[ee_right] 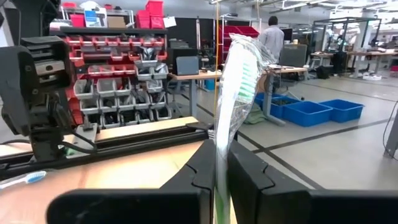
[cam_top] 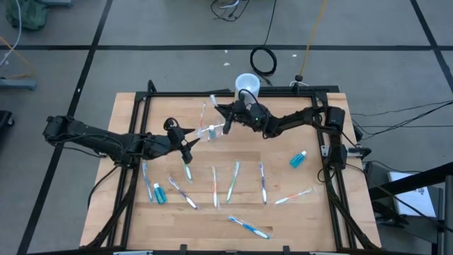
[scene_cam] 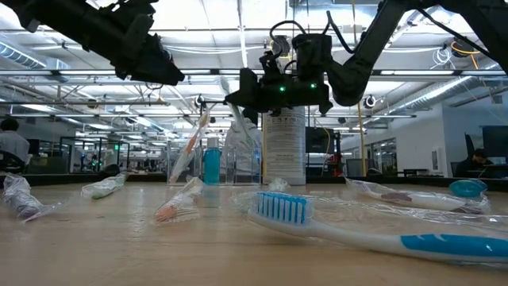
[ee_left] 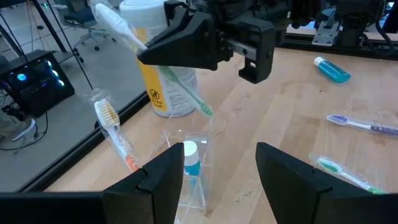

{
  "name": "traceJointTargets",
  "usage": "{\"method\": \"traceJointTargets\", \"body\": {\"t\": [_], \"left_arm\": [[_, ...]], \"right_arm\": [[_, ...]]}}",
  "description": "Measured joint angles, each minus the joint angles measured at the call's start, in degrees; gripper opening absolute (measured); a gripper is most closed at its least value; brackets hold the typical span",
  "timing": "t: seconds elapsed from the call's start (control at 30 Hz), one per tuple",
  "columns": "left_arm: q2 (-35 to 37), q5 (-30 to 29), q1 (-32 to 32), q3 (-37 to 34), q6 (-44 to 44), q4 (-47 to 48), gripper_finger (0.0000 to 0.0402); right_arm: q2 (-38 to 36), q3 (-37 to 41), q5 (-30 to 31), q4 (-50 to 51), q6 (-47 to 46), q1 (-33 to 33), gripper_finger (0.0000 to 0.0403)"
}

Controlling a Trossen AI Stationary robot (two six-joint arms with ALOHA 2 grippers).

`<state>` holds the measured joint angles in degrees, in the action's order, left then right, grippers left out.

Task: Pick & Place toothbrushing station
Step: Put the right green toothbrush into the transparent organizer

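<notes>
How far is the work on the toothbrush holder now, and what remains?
Done: the clear holder already contains a teal tube.
In hand: the right gripper is shut on a wrapped green toothbrush above the holder; the left gripper, open, is at the holder.
Left: many toothbrushes and two tubes lie on the table.

Canister (ee_left: 163,74): its yellow label is showing small dark warning pictograms, but no words are coming through clearly enough to read.
Toothbrushes (cam_top: 231,182): nothing readable is showing on the handles or their clear wrappers.
Teal tube (ee_left: 331,69): no print is making itself out.
Storage bins (ee_right: 118,93) in the room behind: no labels are reading from here.
Readable text overall: none.
</notes>
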<state>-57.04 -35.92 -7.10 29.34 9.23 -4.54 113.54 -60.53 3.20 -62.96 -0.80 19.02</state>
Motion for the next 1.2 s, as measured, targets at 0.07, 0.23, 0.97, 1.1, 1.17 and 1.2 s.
{"method": "traceJointTargets", "body": {"t": [0.07, 0.23, 0.97, 1.1, 1.17, 1.2], "left_arm": [[0.0, 0.0, 0.0, 0.0, 0.0, 0.0, 0.0207], [0.0, 0.0, 0.0, 0.0, 0.0, 0.0, 0.0207], [0.0, 0.0, 0.0, 0.0, 0.0, 0.0, 0.0207], [0.0, 0.0, 0.0, 0.0, 0.0, 0.0, 0.0207], [0.0, 0.0, 0.0, 0.0, 0.0, 0.0, 0.0207], [0.0, 0.0, 0.0, 0.0, 0.0, 0.0, 0.0207]], "right_arm": [[0.0, 0.0, -0.1, 0.0, -0.2, 0.1, 0.0016], [0.0, 0.0, 0.0, 0.2, 0.0, 0.2, 0.0016], [0.0, 0.0, -6.2, 0.8, 5.6, 2.8, 0.0016], [0.0, 0.0, -6.2, 3.7, 7.4, 2.6, 0.0023], [0.1, 0.0, -6.1, 4.8, 7.3, 2.6, 0.0029], [0.1, 0.0, -6.1, 5.4, 7.1, 2.6, 0.0032]]}}
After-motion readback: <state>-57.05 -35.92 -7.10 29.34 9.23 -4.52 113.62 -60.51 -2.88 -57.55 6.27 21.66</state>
